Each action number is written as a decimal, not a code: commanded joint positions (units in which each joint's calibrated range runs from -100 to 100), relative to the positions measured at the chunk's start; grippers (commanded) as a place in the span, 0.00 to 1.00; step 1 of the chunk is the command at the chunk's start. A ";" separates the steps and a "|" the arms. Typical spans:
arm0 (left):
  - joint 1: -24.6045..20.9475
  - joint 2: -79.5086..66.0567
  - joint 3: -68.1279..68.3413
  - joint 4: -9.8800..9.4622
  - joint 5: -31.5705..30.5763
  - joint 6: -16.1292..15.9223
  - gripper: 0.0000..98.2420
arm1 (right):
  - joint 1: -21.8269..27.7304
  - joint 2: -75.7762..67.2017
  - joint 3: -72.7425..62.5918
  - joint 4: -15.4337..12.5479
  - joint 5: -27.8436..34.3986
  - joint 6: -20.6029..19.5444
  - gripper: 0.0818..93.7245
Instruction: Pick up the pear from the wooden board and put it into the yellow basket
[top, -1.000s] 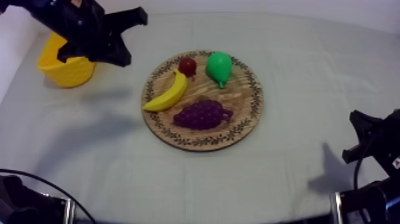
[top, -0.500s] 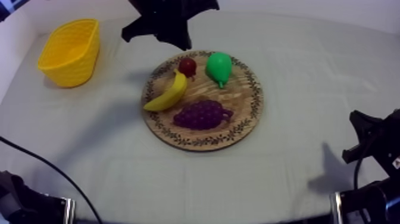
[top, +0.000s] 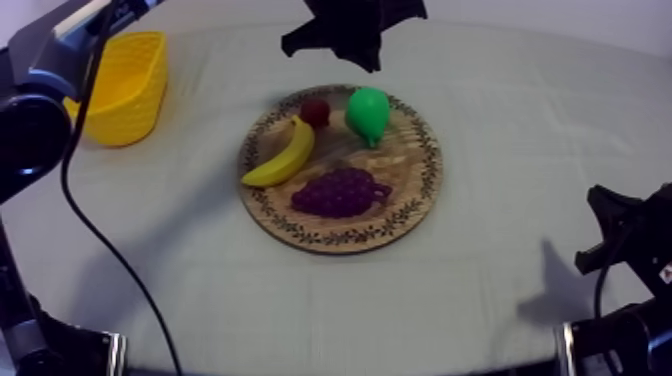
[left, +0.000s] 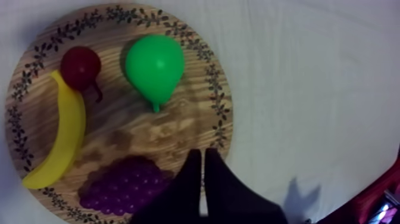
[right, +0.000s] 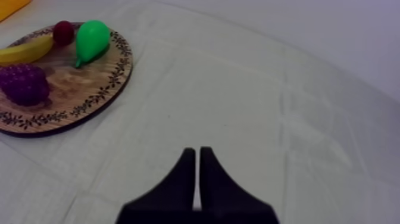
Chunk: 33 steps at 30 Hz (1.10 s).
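Note:
The green pear (top: 368, 112) lies on the far right part of the round wooden board (top: 420, 190), beside a small red fruit (top: 316, 110). My left gripper (top: 355, 40) hovers over the cloth just beyond the board's far edge, above the pear. Looking down from the left wrist, the pear (left: 155, 64) lies ahead of my left gripper (left: 202, 173), which is shut on nothing, fingers together to the right of the grapes (left: 122, 184). The yellow basket (top: 120, 85) stands at the far left. My right gripper (top: 612, 228) rests low at the right, and in its wrist view my right gripper (right: 196, 170) is shut on nothing.
A banana (top: 280, 153) and a bunch of grapes (top: 340, 190) share the board with the pear. My left arm reaches in from the upper left past the basket. Bare cloth (right: 250, 89) stretches between the board (right: 89, 101) and my right gripper.
My left gripper has swung right from above the basket to above the board's far edge near the pear. The fruit and my right arm have not moved.

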 joint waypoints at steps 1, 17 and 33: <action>-0.13 1.48 -1.91 0.21 -0.02 -0.06 0.05 | 0.01 -0.04 0.00 -0.01 0.01 -0.06 0.00; -0.56 2.62 -2.66 1.74 -2.01 -2.97 0.68 | 0.01 -0.04 0.00 -0.01 0.01 -0.06 0.00; -0.74 5.12 -0.37 0.22 -2.84 -1.64 0.96 | 0.01 -0.04 0.00 -0.01 0.01 -0.06 0.00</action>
